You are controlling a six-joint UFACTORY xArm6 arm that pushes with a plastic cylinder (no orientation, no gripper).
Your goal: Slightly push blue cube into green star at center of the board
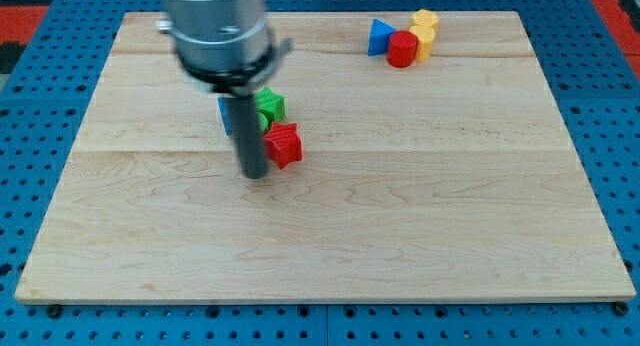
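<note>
The blue cube [226,115] lies left of centre on the board, mostly hidden behind my rod. The green star [270,106] sits right beside it on the view's right; whether they touch is hidden by the rod. A red star [284,144] lies just below the green star. My tip [255,173] rests on the board just left of the red star and below the blue cube.
A cluster at the view's top right holds a blue triangular block [379,37], a red cylinder [402,49] and two yellow blocks [425,31]. The wooden board [400,216] sits on a blue pegboard surface.
</note>
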